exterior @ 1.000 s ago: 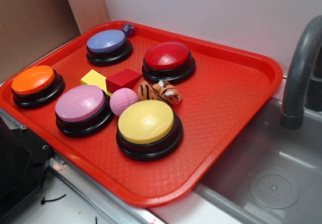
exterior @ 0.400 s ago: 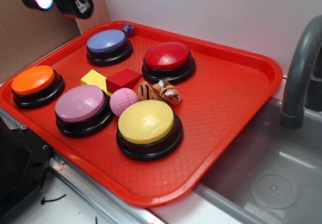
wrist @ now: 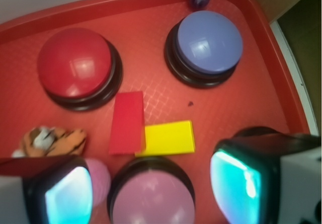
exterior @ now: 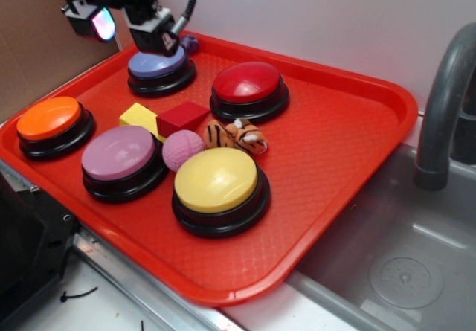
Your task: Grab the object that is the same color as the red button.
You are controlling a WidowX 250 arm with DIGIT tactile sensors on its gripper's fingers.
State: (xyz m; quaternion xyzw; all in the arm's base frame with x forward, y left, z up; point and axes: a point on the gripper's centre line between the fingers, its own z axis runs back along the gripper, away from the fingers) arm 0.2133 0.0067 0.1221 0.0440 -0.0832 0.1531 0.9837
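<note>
Gripper wide open, empty, hovering high over the blue button at far left. Red block down on the red tray, nearer and right of it; long axis toward red button. Touching yellow block; tight.

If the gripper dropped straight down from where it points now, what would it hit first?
Probably the pink button, which sits between the open gripper's fingers in the wrist view, not the red block farther ahead. Depth is uncertain.
</note>
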